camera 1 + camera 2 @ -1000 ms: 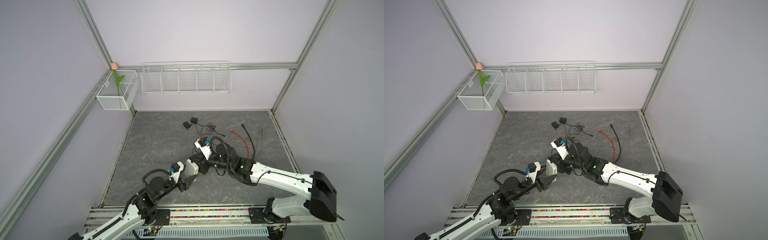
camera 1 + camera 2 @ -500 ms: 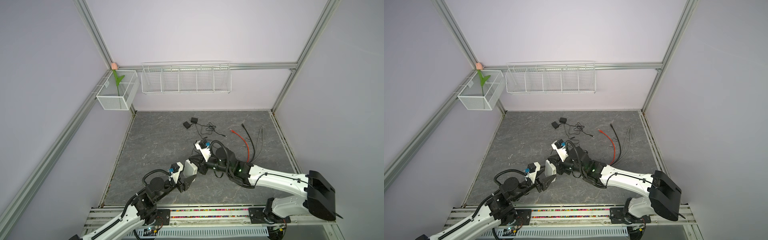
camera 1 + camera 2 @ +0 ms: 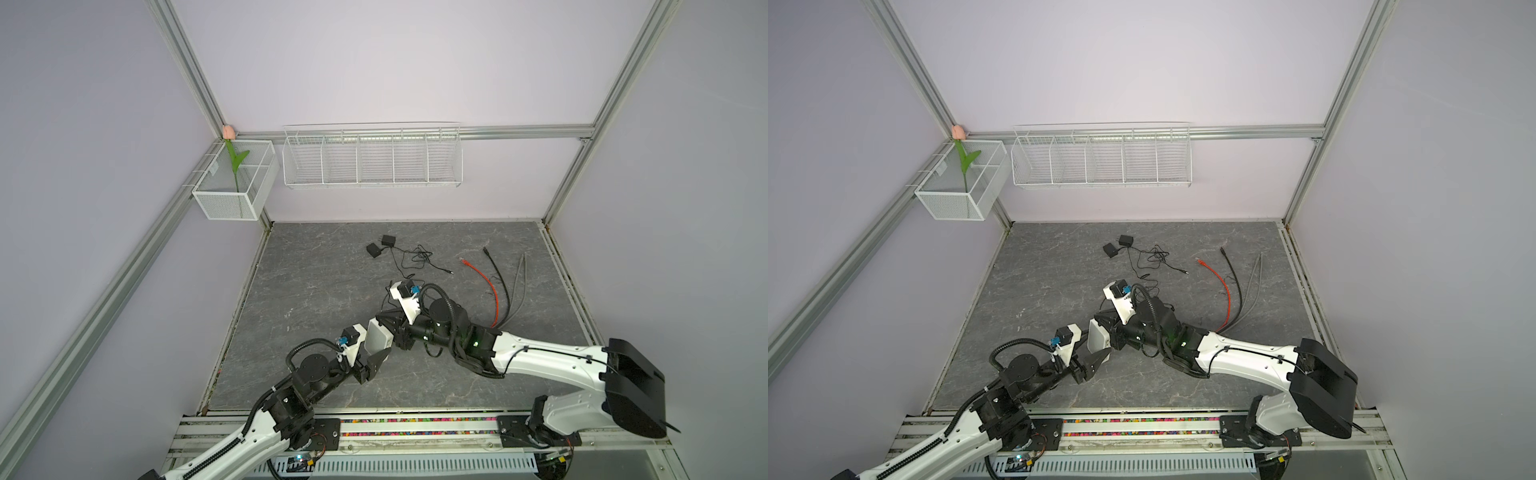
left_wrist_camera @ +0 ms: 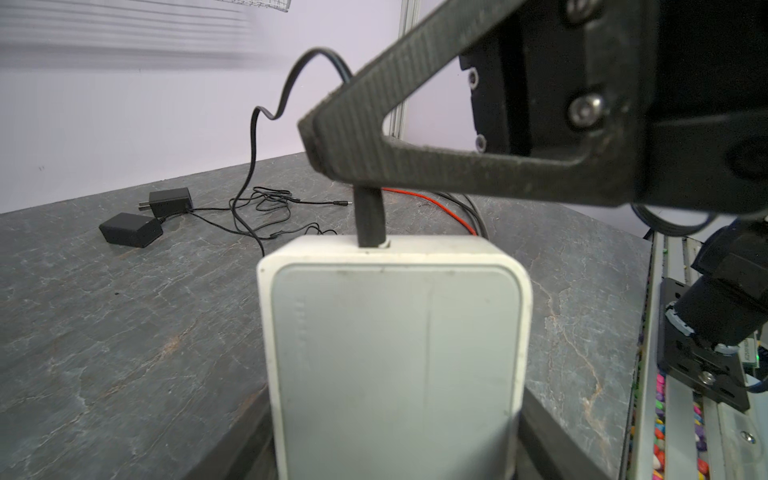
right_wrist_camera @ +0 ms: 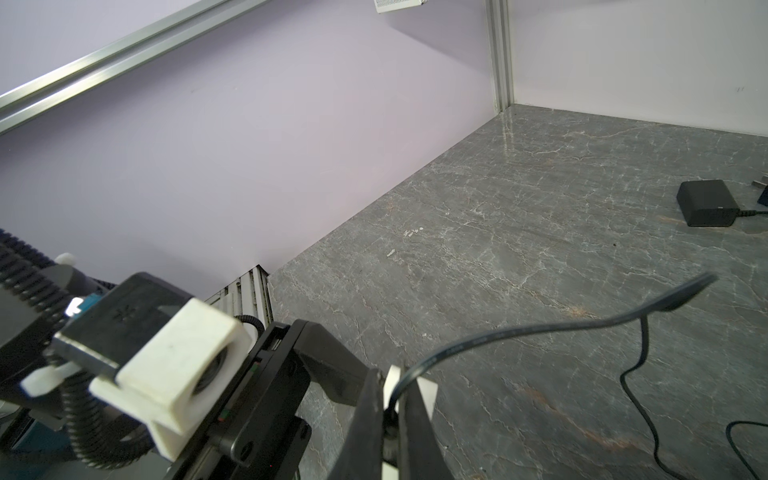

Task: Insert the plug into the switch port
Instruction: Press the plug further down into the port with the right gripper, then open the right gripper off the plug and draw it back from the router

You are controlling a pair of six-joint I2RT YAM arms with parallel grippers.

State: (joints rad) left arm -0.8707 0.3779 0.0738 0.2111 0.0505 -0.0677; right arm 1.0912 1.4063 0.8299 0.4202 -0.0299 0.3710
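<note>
1. Currently the left gripper holds the white switch by its sides. Its jaws are spread wide around the casing, and the switch is tilted above the grey table, near the front middle.
2. In the left wrist view, the switch fills the lower centre, with dark fingers flanking it.
3. The right gripper is pinched tight on the black plug, just beside the switch's far edge.
4. The plug's end meets the port on that edge. How deep it sits cannot be told.
5. In the right wrist view, the thin black cable emerges from between the closed fingers.
6. The cable loops up, then drops to the table near the black adapters.
7. A red cable lies well apart, at the right.
</note>
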